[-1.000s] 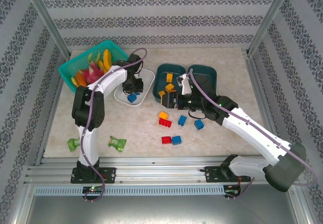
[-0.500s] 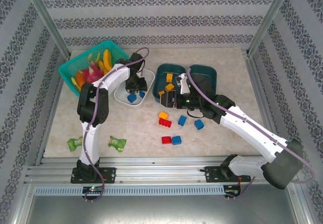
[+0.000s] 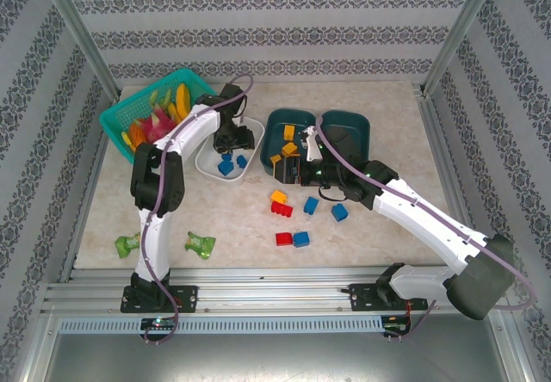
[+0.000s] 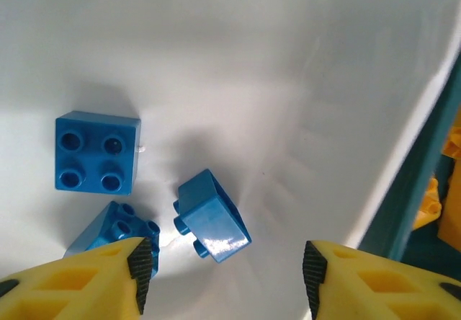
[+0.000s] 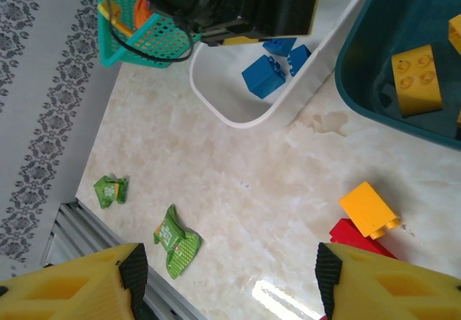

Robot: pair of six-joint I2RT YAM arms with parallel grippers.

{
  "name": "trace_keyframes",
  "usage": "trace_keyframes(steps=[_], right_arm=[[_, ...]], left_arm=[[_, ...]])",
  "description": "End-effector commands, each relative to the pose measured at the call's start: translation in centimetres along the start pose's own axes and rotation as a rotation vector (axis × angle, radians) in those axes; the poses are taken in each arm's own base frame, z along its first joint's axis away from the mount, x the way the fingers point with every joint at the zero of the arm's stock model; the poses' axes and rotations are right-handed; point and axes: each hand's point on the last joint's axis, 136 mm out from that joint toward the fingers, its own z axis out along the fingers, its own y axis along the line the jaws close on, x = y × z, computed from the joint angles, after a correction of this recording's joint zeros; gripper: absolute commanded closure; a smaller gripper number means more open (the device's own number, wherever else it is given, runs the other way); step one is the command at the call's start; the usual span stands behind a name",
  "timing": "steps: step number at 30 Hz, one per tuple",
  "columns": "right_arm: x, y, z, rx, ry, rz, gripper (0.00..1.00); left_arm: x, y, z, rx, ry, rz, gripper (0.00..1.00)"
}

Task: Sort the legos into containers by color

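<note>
My left gripper (image 4: 227,269) hangs open over the white tub (image 3: 209,160), nothing between its fingers. Just below it a blue lego (image 4: 211,217) lies tipped on its side on the tub floor. A second blue lego (image 4: 97,152) sits studs-up, and a third (image 4: 115,230) is partly behind my left finger. My right gripper (image 5: 227,269) is open and empty above bare table, in front of the left teal tub (image 3: 271,124), which holds orange-yellow legos (image 5: 418,78). Beside it stands the other teal tub (image 3: 357,124). Loose on the table lie an orange lego (image 3: 278,197), a red one (image 3: 281,209) and blue ones (image 3: 310,205).
Nearer the front lie a red lego and a blue one. Two green packets (image 3: 200,244) (image 3: 126,244) lie front left. A bright teal basket (image 3: 129,111) of toy fruit stands back left.
My left gripper has opened and let a blue lego drop into the white tub. My right gripper has shifted slightly toward the teal tub, still open.
</note>
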Motion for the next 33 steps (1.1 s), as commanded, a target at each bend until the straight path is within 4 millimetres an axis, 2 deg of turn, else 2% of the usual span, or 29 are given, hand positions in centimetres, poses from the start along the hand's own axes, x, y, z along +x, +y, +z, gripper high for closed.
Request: trace_keyframes(steps=[1,4,7,10,13,19,23,27,33], right_arm=[[-0.4,0.3,-0.9,0.045,-0.004,-0.068,0.35],[0.6,-0.7,-1.0,0.125,0.047,-0.11,0.36],[2.2,-2.0,-0.9,0.206,0.096,-0.141,0.35],[3.7,-3.5,-0.3,0.306,0.155,-0.143,0.34],[4.4,-4.2,0.9,0.364,0.167,-0.11,0.34],[5.6,-5.5,4.3,0.469,0.192,0.051,0.3],[6.6,-6.9,6.4,0.538,0.192,0.151,0.23],[7.0,-8.3,8.3,0.591,0.176,0.251,0.19],[6.6,-9.4,10.9,0.604,0.159,0.312,0.2]], left_arm=[[-0.7,-0.7,-6.6,0.041,-0.114,-0.022,0.37],[0.1,-1.5,-9.8,0.11,-0.181,-0.037,0.35],[1.9,-2.1,-12.4,0.185,-0.231,-0.029,0.31],[4.8,-2.6,-14.5,0.243,-0.263,0.004,0.3],[8.4,-2.5,-15.9,0.291,-0.299,0.031,0.29],[16.2,-1.9,-16.4,0.404,-0.333,0.032,0.23],[19.6,-0.7,-16.2,0.433,-0.34,-0.016,0.22],[21.0,0.2,-16.0,0.431,-0.34,-0.038,0.21],[21.5,0.0,-17.5,0.454,-0.367,-0.001,0.2]])
